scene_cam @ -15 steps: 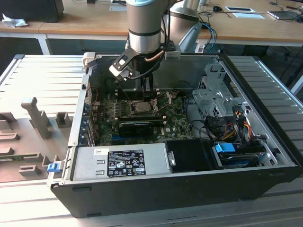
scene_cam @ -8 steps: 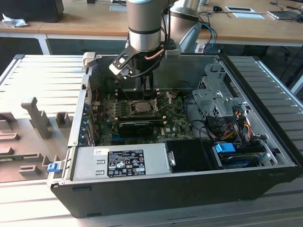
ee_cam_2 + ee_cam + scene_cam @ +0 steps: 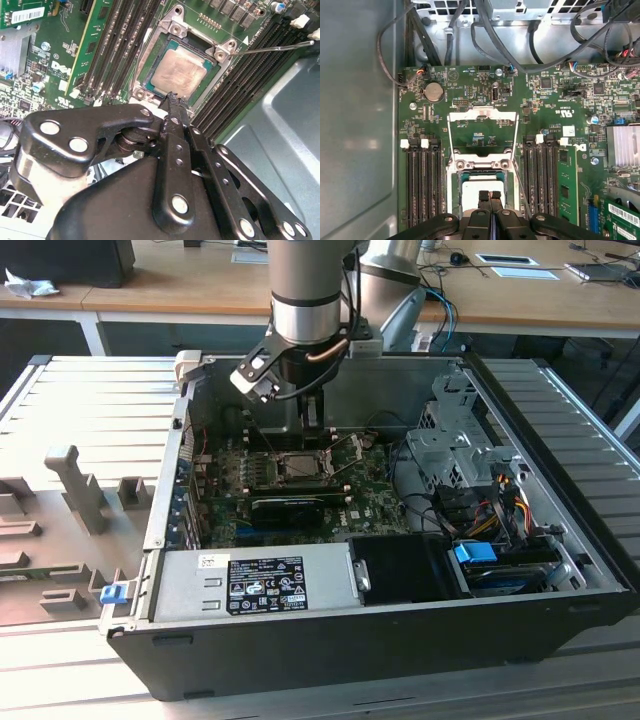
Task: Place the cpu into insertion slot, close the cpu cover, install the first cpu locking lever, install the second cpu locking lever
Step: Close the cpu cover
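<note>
1. Firstly, the locking lever (image 3: 272, 47): this thin bare rod stands free, off to one side of the pincer (image 3: 172, 97) and beyond its tips, and it is not latched. If the pincer moved sideways, I think it could hook the rod and bend it.
2. Directly under the tips lies the cpu (image 3: 179, 74). It is already seated in the insertion slot (image 3: 173, 26), and it lies flat as far as I can judge. The pincer is fully closed, its two fingers pressed together with nothing between them. Whether the tips touch the chip, I cannot tell. A descent too deep would scratch the metal top or shift the chip on the pin field below. Bent pins would be the worst result.
3. Ahead of the tips in the first wrist view, the cpu cover (image 3: 482, 118) is swung open away from the slot, so the board shows through its cut-out. It is a thin plate, and closed fingers can only push it. They may slide off its edge, and then the cover could drop hard on the chip.
4. Finally, the cables (image 3: 480, 508) lie well apart from the pincer, toward the exterior view's right. I judge little danger there, unless the arm travels wide.
</note>
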`<move>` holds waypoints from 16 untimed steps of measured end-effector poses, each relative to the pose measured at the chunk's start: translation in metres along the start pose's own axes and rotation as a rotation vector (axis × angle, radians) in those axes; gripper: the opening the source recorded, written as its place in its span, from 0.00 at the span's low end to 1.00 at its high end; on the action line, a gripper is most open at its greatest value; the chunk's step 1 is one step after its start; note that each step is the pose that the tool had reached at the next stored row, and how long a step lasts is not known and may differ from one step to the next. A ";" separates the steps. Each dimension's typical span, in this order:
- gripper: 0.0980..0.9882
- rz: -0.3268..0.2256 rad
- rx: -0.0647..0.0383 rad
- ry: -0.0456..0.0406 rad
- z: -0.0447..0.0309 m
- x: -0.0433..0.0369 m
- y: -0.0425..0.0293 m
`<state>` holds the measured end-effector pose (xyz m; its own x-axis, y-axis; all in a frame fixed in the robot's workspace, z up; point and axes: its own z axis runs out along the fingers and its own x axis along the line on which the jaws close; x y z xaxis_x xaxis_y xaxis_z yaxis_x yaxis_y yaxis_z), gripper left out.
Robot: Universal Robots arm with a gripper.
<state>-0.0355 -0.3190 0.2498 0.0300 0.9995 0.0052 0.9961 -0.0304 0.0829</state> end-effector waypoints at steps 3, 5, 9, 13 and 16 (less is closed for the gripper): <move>0.01 0.000 0.000 0.0003 -0.0007 0.0001 0.0008; 0.01 0.000 0.000 -0.0001 -0.0009 0.0001 0.0029; 0.01 0.000 0.000 -0.0001 -0.0084 0.0001 0.0041; 0.01 0.000 0.000 0.0002 -0.0107 0.0002 0.0059; 0.01 0.000 0.000 -0.0006 -0.0104 0.0003 0.0101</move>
<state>-0.0263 -0.3190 0.2610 0.0301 0.9995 0.0047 0.9961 -0.0304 0.0829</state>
